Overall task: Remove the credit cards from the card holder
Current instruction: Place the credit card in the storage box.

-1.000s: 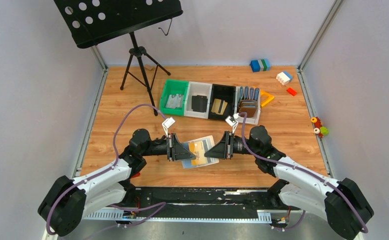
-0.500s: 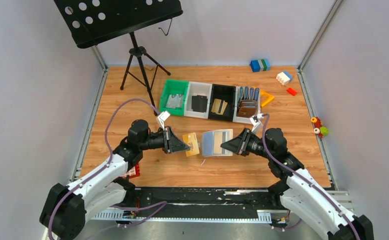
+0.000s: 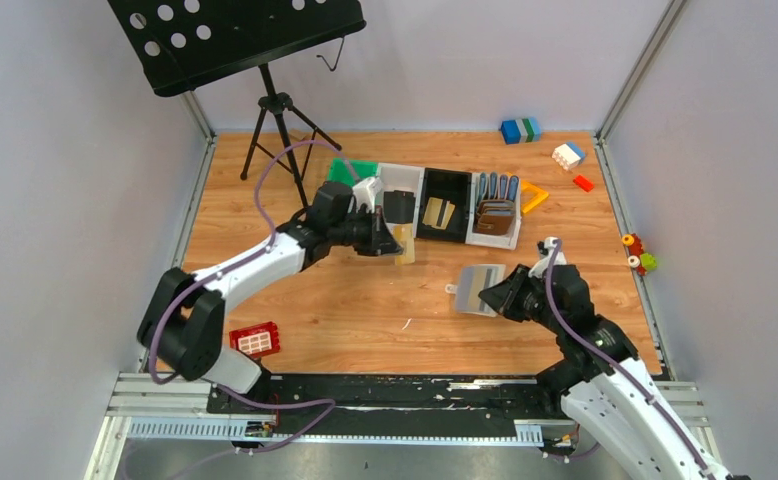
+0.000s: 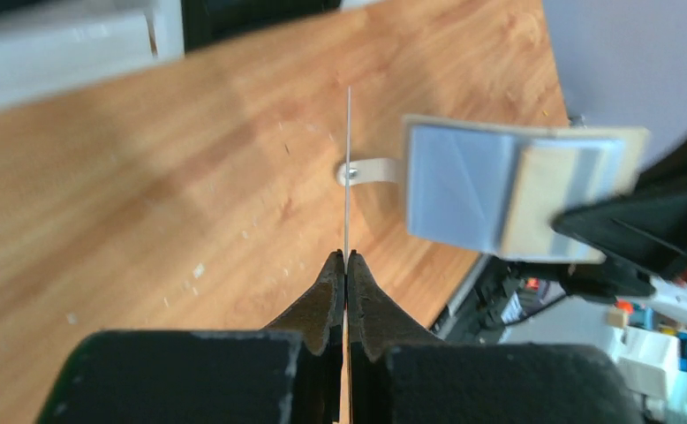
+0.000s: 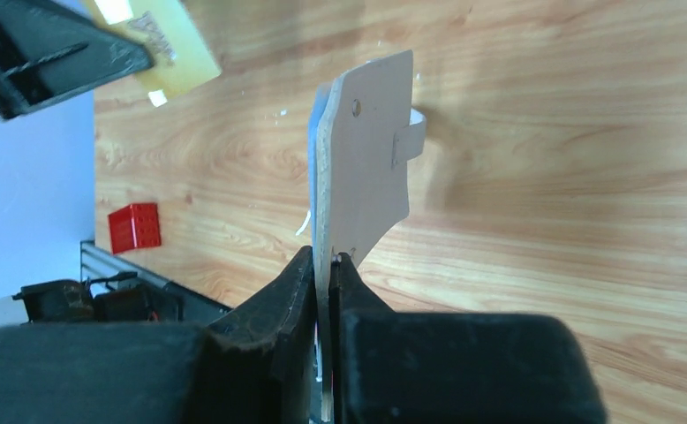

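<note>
Right wrist view, nearest me: the right gripper [image 5: 325, 258] has its fingers pinched almost together on the bottom edge of the card holder [image 5: 366, 168]. The holder is held upright above the wooden table [image 3: 345, 310], its strap tab sticking out to the side. Farther off, the left gripper [image 4: 346, 258] is clamped tight on a gold credit card [image 3: 405, 250], edge-on to its own camera, just in front of the row of bins. The green bin [image 3: 360, 167] is mostly hidden behind the arm, so I cannot tell its contents. The white bin [image 3: 406, 171] holds a black card [image 3: 398, 206]. The black bin [image 3: 447, 173] holds gold cards [image 3: 438, 213]. The end bin [image 3: 492, 243] holds brown wallets [image 3: 496, 216].
</note>
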`<state>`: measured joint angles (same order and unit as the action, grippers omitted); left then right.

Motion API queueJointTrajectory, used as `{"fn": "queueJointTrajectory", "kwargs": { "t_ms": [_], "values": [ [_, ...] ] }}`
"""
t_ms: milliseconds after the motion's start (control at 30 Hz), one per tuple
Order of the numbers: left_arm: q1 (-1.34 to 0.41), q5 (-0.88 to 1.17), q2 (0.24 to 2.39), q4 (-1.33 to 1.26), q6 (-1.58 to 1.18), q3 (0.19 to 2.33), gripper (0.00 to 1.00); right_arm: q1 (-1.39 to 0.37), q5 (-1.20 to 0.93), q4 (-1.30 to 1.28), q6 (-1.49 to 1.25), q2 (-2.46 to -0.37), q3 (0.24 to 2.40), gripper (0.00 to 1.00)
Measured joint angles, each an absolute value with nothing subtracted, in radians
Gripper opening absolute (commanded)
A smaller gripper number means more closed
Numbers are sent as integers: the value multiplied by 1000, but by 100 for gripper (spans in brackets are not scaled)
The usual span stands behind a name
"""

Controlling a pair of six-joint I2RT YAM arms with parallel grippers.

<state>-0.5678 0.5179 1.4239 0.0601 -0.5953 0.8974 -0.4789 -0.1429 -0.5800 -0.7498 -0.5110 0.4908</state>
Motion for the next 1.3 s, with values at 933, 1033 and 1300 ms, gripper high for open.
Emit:
{"fn": "queueJointTrajectory", "kwargs": {
  "t_ms": [933, 1033, 1300],
  "values": [
    [-624, 332, 2313, 442, -418, 1996, 34, -479, 36, -691, -549, -296, 593, 0],
    [-624, 341, 2323, 462, -419, 2005, 42, -479, 30, -688, -548, -308, 593, 0],
    [-627, 307, 2219, 504, -394, 1922, 49, -479, -46, -656, -561, -338, 593, 0]
  ]
}}
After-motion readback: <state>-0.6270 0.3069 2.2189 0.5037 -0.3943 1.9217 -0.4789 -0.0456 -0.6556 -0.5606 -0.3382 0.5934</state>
